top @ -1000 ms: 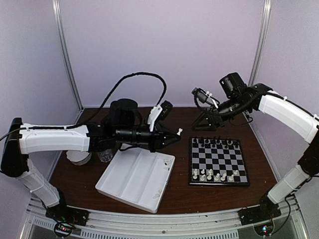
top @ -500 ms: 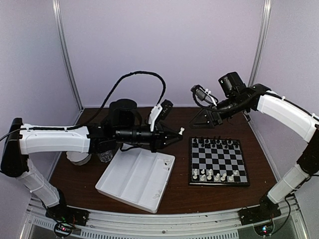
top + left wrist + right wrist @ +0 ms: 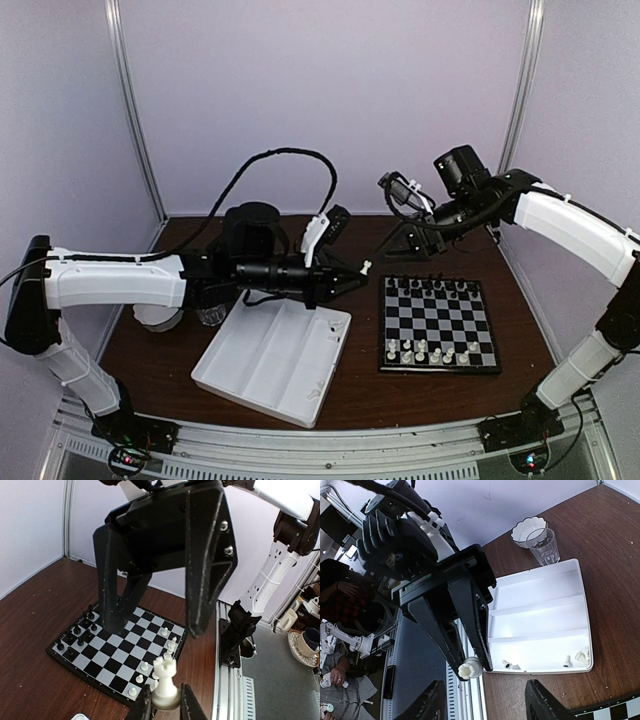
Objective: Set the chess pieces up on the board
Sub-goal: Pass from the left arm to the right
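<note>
While it hangs up in the air just left of the board (image 3: 437,322), left claw (image 3: 358,270): pinched nearly shut on a white rook (image 3: 366,266), gripped at the base so the turret end pokes out past the tips.
Right claw (image 3: 397,242): about half open, nothing in it, above the board's far-left corner with its mouth turned toward the rook.
Step (my guess): either a hand-off to the right claw or a straight carry to a white back-row square. Can't tell which.
Doing it well: for a hand-off, the right claw should take the turret end square-on, and the left shouldn't release until that grip is firm. For a placement, come straight down with the base flat on the square and stay clear of the neighbours, because the squares are tight.
Board: small and flat, black and pale checks, black rim, slight sheen.
Black pieces (image 3: 430,285): along the board's far edge.
White pieces (image 3: 432,350): along its near edge, too small to count.
Material: tiny smooth plastic with round bases, so they'd tip easily or twist in a pinch.
Tray (image 3: 270,360): white plastic, three troughs, left of the board, with a few strays (image 3: 509,665) in the trough nearest the board.
Desk (image 3: 525,340): dark wood grain.
</note>
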{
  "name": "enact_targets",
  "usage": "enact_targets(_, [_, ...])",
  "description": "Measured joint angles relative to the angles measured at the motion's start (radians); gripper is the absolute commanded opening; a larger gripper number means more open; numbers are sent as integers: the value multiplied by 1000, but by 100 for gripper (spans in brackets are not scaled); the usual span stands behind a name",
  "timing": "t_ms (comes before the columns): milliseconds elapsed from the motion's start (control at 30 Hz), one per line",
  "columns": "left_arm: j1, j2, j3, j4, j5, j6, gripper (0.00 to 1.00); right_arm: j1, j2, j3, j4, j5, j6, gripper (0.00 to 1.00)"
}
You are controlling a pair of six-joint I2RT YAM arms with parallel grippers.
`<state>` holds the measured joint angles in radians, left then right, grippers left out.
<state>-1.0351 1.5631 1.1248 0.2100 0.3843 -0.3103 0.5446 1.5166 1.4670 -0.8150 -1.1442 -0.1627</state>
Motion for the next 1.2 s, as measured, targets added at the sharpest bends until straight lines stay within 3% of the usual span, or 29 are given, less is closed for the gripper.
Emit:
enact_targets(533, [0, 16, 15, -1, 2, 0, 12, 68, 11, 2, -34, 0, -45, 46])
enact_targets(1000, [-4, 25, 16, 0, 21, 0, 13, 80, 13, 2, -47, 10, -59, 18])
enact_targets(1200, [-5, 28, 20, -4, 16, -2, 32, 80, 13, 3, -47, 48, -65, 9])
